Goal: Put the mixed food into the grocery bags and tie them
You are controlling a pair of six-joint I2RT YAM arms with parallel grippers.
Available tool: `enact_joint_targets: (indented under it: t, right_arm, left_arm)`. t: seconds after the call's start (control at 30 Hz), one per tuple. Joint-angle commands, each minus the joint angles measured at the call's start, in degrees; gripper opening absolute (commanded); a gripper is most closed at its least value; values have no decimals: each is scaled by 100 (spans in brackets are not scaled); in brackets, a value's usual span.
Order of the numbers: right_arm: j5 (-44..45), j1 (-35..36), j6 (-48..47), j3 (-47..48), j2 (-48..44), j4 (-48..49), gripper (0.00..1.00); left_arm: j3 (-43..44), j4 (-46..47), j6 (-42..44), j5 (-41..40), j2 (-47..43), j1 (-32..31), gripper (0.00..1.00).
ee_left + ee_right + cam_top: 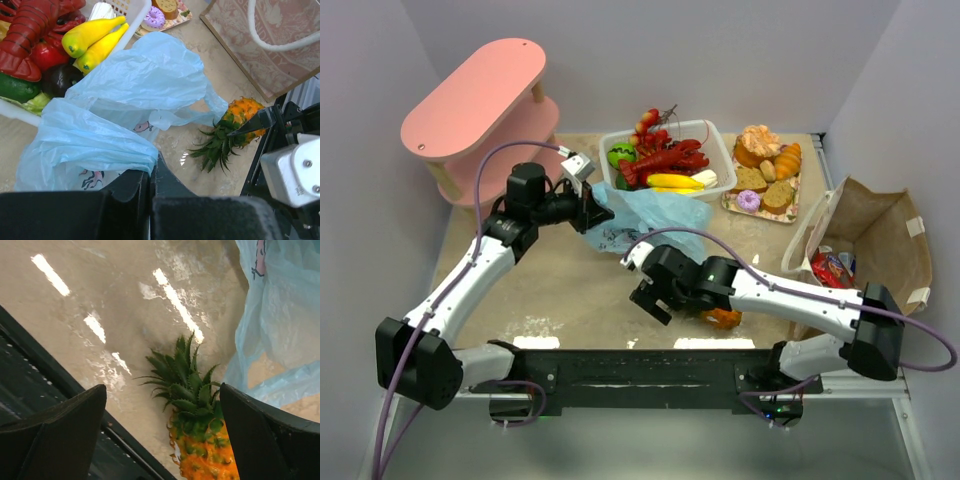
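The light-blue plastic bag (655,215) lies crumpled on the table in front of the basket. My left gripper (590,212) is shut on the bag's edge (115,150) at its left side. A toy pineapple (723,319) lies on the table near the front edge, with its leafy crown (187,385) pointing away from its orange body (207,455). My right gripper (162,386) hovers over it, open wide, one finger on each side of the crown. The brown paper bag (880,235) stands open at the right with a red packet (830,268) inside.
A white basket (712,135) at the back holds a red lobster (665,160), yellow bananas (675,181) and other toy food. A tray of bread and pastries (765,180) sits to its right. A pink two-tier shelf (480,100) stands at back left. The black front rail (60,390) runs close by the pineapple.
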Motion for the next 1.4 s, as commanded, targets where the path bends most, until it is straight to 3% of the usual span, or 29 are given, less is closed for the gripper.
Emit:
enact_joint_targets:
  t: [0.0, 0.4, 0.57, 0.63, 0.67, 0.83, 0.87, 0.9, 1.17, 1.37]
  right_arm:
    - [701, 219, -622, -68, 298, 157, 99]
    - [1254, 342, -518, 116, 2064, -202, 99]
    - [2098, 342, -316, 239, 2828, -519, 96]
    - [2229, 351, -158, 266, 2935, -580, 87]
    - [2326, 342, -88, 283, 2944, -606, 67]
    - [2090, 351, 36, 590, 2488, -1045, 26]
    - [1994, 351, 88, 669, 2374, -1124, 8]
    - [1801, 351, 106, 844, 2260, -1203, 3]
    - [-9, 360, -78, 1855, 916, -1565, 0]
    - [-555, 237, -97, 2769, 361, -968, 0]
  left_arm:
    - [-85, 310, -152, 274, -37, 125, 0]
    - [-120, 336, -196, 380, 34, 178, 0]
    - [-111, 310, -196, 380, 8, 222, 0]
    - [-102, 319, -204, 371, -1, 248, 0]
    - [-120, 319, -196, 371, -1, 257, 0]
    - [-129, 371, -266, 441, -19, 292, 0]
    - [-137, 371, -275, 468, -10, 292, 0]
    - [-129, 380, -284, 468, -10, 292, 0]
    - [-155, 424, -319, 547, 7, 292, 0]
    - [-155, 450, -389, 626, -19, 292, 0]
